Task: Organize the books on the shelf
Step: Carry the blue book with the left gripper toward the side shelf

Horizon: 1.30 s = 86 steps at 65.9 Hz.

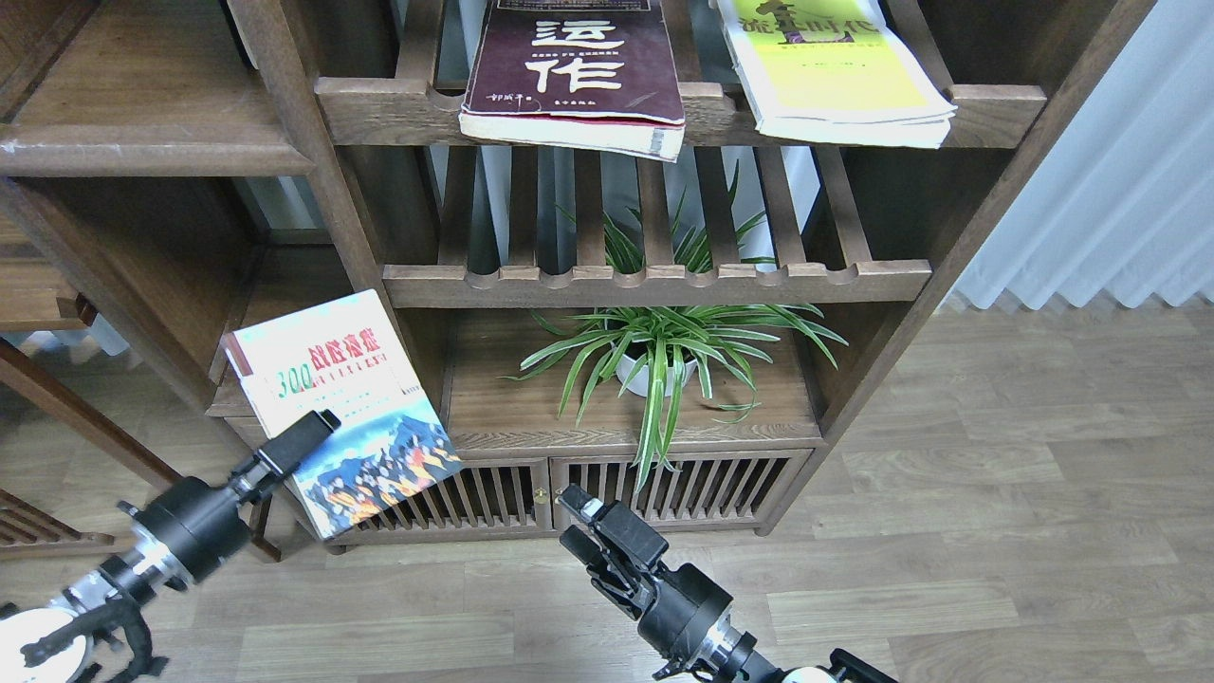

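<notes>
The white "300" book (346,408) is held tilted in the air in front of the lower left of the bookcase. My left gripper (321,424) is shut on its lower left edge; only the upper finger shows. The maroon book (579,66) lies flat on the top slatted shelf and overhangs its front rail. The yellow-cream book (839,76) lies to its right and also overhangs. The solid dark-brown shelf (142,150) with a pale-scuffed front edge is at the upper left, with no book on it. My right gripper (572,522) is open and empty, low in front of the cabinet doors.
A potted spider plant (654,356) stands on the cabinet top under a slatted shelf (654,282). Slatted cabinet doors (664,489) are below it. A bookcase post (313,161) separates the left shelf from the slatted ones. A white curtain (1119,190) hangs at right.
</notes>
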Each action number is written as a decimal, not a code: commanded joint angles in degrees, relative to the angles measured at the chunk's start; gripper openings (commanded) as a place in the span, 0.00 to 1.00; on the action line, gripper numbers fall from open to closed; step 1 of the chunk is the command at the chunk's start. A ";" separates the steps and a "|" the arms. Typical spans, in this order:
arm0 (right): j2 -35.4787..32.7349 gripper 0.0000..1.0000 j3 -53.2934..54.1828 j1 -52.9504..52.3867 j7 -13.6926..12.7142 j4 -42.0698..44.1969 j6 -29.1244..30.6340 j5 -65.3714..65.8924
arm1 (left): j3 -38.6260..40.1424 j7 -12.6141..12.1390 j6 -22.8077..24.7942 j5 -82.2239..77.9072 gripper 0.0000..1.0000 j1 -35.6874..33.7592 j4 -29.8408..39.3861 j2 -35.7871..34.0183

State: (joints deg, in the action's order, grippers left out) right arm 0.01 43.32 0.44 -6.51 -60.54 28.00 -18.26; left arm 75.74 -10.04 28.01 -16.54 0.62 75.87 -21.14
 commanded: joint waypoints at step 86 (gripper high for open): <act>-0.01 0.93 -0.43 -2.99 0.10 3.50 0.00 0.16 | 46.34 -17.96 -0.01 -6.04 0.07 8.35 24.94 3.47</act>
State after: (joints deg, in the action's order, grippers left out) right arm 0.00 43.08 -1.93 -6.42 -56.98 28.00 -18.18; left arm 122.06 -27.49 28.00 -22.44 12.49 101.53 -16.48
